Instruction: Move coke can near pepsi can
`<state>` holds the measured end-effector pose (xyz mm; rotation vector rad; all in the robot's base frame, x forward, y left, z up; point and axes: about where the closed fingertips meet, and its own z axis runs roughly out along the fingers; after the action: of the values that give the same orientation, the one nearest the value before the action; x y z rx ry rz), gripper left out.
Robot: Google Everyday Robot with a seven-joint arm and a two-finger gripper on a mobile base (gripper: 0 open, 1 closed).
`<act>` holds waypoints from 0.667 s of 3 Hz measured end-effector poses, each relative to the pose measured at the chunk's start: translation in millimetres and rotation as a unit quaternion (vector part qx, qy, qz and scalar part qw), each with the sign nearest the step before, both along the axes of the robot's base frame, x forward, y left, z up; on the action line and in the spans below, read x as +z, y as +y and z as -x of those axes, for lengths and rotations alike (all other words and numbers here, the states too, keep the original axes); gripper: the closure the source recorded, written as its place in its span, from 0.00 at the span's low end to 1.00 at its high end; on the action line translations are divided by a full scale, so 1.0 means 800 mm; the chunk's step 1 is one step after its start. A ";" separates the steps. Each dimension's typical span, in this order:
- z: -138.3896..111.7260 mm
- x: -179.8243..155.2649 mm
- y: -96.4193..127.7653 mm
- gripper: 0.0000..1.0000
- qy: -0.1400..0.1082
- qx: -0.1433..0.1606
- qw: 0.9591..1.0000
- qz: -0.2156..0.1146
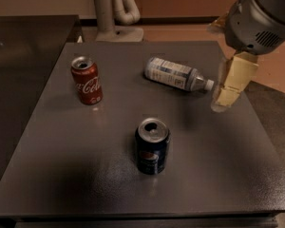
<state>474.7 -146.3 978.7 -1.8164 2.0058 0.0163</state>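
Far left of gripper [222,102], coke can [87,80].

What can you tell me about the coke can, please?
The coke can is red aluminium with white script and a silver top, its mouth apparently open. It stands upright on the dark table, far left, touching nothing else, apart from the pepsi can and the plastic bottle. The gripper hangs over the table's right side, away from it.

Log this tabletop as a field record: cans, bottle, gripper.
surface: dark grey square table
target: red aluminium coke can, upright, far left of table
goal: dark blue aluminium pepsi can, upright, near centre, apart from coke can
other: clear plastic bottle, lying on its side, behind pepsi can
arm: cream two-finger gripper, over table's right edge, away from both cans
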 end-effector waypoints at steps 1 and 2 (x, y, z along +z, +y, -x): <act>-0.020 0.000 0.043 0.00 -0.008 0.034 0.999 -0.022; -0.038 -0.003 0.084 0.00 -0.015 0.062 0.997 -0.038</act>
<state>505.3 -79.5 976.6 -1.8786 1.8451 0.1010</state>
